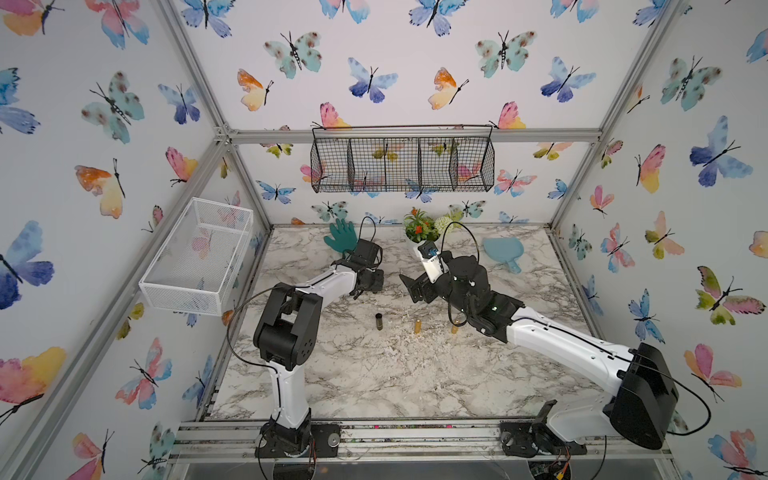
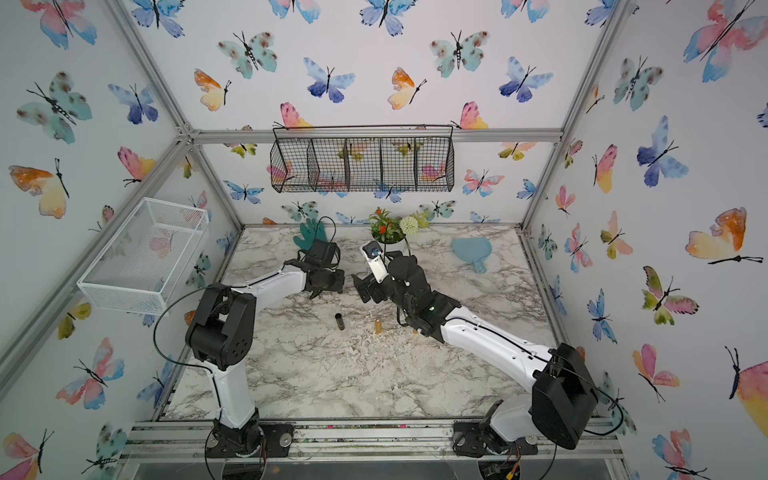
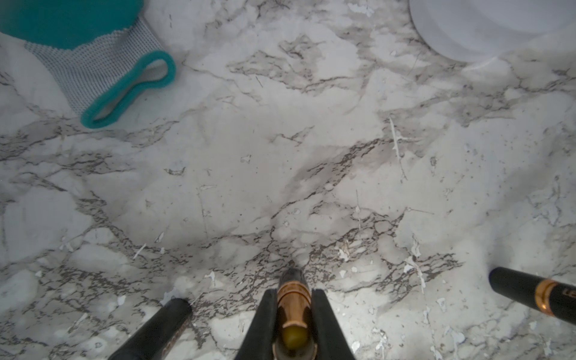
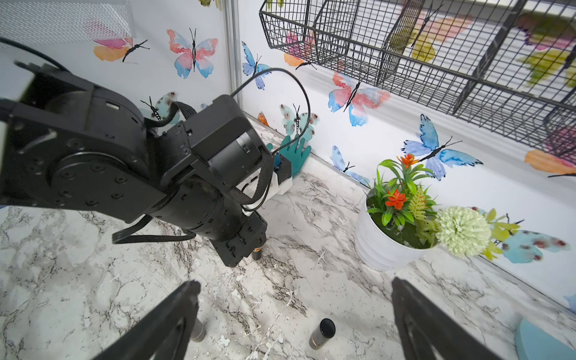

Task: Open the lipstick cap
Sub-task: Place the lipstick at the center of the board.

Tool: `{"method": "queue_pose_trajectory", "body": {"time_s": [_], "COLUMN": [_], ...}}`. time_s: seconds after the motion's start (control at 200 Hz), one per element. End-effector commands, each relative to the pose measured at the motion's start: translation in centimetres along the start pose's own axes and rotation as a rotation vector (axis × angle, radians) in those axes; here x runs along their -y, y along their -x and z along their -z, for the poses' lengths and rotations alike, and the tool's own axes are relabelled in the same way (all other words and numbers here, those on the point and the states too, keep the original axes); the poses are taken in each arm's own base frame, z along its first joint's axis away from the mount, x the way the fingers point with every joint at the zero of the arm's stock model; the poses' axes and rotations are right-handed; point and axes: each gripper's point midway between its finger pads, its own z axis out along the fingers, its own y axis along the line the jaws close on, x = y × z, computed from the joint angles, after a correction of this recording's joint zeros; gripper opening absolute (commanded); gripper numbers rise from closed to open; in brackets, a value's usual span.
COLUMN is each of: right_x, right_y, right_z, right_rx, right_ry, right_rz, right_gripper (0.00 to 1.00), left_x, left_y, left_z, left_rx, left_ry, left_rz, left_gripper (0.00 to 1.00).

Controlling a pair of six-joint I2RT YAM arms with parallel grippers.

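Butterfly-papered walls (image 1: 395,104) enclose a marble-patterned tabletop (image 1: 374,374). In front of the white pot of artificial flowers (image 4: 374,246), on its left, the left gripper (image 3: 293,291) points down at a slant, clenched on the black, gold-banded lipstick tube (image 4: 257,253), whose foot seems to rest on the marble. Directly before the pot the right gripper (image 4: 294,282) hangs tilted, fingers spread and empty, with a black open-ended cylinder (image 4: 322,333), seemingly the cap, beneath it. The pull looks done; next, likely, the tube must be released without toppling.
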Motion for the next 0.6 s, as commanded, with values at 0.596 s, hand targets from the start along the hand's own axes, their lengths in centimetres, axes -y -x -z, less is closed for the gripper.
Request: {"method": "queue_pose_trajectory", "body": {"time_s": [0.596], "right_x": [0.8], "right_y": [-0.2], "right_z": [1.0], "right_rx": [-0.011], "right_ry": [-0.046], "right_rz": [-0.009], "right_gripper": [0.97], "left_x": [1.7], "left_y": [2.0], "left_z": [3.0], "left_rx": [0.000], "left_ry": [-0.012], "left_rz": [-0.038], "left_gripper": [0.49]}}
